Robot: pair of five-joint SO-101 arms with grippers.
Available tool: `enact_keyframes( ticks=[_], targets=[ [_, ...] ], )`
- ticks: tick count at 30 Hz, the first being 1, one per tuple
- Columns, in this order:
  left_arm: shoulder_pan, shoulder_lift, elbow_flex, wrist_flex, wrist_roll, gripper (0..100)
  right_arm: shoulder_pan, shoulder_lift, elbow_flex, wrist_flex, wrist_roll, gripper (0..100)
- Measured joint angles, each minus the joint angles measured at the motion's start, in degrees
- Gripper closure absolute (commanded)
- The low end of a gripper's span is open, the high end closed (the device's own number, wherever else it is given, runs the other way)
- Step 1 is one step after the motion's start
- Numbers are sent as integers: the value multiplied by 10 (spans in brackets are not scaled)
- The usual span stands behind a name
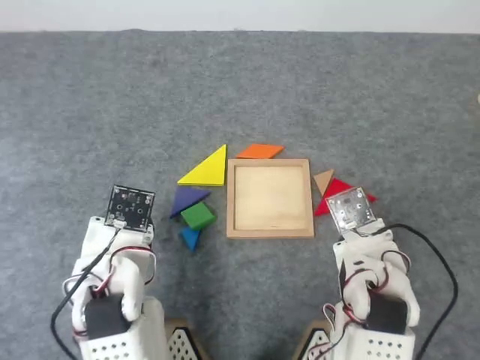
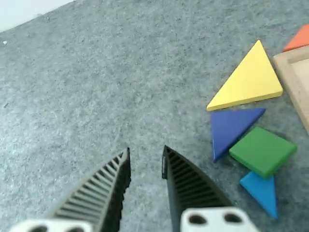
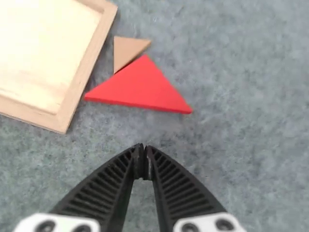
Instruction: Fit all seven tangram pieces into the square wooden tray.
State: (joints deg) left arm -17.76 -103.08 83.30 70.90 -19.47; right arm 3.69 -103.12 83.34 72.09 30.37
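Right pincer [image 3: 143, 162], closed on nothing, is hovering just short of the red triangle [image 3: 140, 89] lying beside the empty wooden tray [image 3: 87, 67]; I am judging it needs opening wide, then straddling two straight edges

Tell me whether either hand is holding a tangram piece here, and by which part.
Nothing is held. The left hand is open over grey carpet; the right hand is shut on nothing, short of the red triangle piece.

tray [image 1: 270, 233] flat | red triangle [image 3: 140, 89], tan triangle [image 3: 125, 50] (seemingly touching) right | other pieces [image 1: 206, 169] left, beyond
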Motion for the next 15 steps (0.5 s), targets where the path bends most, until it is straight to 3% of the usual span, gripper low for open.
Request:
enact_keyframes(
  ticks=[7,15],
  targets=[
    [0,18,-68,18,-4,887,-1,9,-69,36,20,989],
    [44,296,-282,55,18,887,-1,224,-230,37,4,991]
  ],
)
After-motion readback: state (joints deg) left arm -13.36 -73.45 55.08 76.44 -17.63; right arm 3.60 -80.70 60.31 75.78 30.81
